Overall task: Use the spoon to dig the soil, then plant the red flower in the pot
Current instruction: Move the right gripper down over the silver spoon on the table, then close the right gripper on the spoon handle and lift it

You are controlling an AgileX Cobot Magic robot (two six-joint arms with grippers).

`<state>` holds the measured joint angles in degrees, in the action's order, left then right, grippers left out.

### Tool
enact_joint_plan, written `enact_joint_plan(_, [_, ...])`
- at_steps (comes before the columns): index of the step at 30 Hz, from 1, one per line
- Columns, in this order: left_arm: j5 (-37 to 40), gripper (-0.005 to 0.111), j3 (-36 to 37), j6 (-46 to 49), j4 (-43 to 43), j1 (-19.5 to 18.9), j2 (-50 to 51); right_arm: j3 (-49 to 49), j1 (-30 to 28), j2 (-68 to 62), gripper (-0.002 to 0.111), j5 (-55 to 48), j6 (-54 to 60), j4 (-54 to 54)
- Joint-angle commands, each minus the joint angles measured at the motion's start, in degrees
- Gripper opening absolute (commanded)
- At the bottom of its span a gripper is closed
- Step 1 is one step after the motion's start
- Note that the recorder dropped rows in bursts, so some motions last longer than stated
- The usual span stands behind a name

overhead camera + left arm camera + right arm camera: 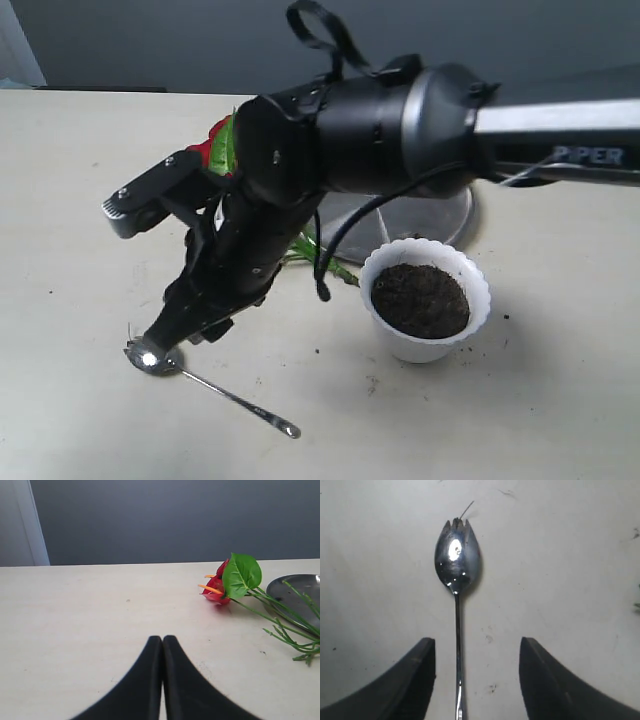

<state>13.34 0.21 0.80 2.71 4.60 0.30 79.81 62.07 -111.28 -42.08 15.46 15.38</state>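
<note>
The spoon (215, 389) lies flat on the table at front left, with its shiny bowl (456, 560) notched at the tip. My right gripper (477, 642) reaches across and hangs open just above it. The thin handle runs between the fingers (422, 665) without touching, closer to one of them; in the exterior view this gripper (185, 325) points down at the bowl. The white scalloped pot (478, 275) stands upright, filled with dark soil (420, 298). The red flower (216, 589) lies on the table, and my right arm mostly hides the flower (207, 150) in the exterior view. My left gripper (162, 640) is shut and holds nothing.
A round steel plate (440, 215) sits behind the pot, with the flower's green stems (282, 622) trailing toward the plate (300, 587). Crumbs of soil dot the table near the pot. The right arm spans the middle of the scene.
</note>
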Motion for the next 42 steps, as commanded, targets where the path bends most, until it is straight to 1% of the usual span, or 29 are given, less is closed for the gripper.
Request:
enact_joint_plan(1, [-0.5,0.000,-0.2,-0.2,0.2,0.2,-0.3,3.2,1.2,-4.3,0.050,-0.8,0.4,-1.2])
enact_joint_plan(7, [-0.5,0.000,-0.2,-0.2,0.2,0.2,-0.3,4.0,1.4,-8.8,0.050,-2.7,0.4,-2.2])
enact_joint_plan(14, [-0.4,0.000,-0.2,-0.2,0.3,0.2,-0.3,4.0,1.4,-10.3,0.050,-3.1,0.4,-1.8])
enact_joint_plan(19, [-0.4,0.000,-0.2,-0.2,0.3,0.2,-0.3,4.0,1.4,-10.3,0.050,-0.2,0.4,-1.8])
enact_joint_plan(24, [-0.4,0.000,-0.2,-0.2,0.2,0.7,-0.3,4.0,1.6,-10.3,0.050,0.2,0.4,-1.9])
enact_joint_plan(29, [-0.4,0.000,-0.2,-0.2,0.0,0.8,-0.3,4.0,4.7,-10.3,0.050,3.2,0.3,-5.0])
enact_joint_plan(38, [-0.4,0.000,-0.2,-0.2,0.0,0.8,-0.3,4.0,4.7,-10.3,0.050,6.6,0.1,-5.1])
enact_joint_plan(42, [-0.4,0.000,-0.2,-0.2,0.0,0.8,-0.3,4.0,4.7,-12.5,0.050,6.2,0.0,-5.1])
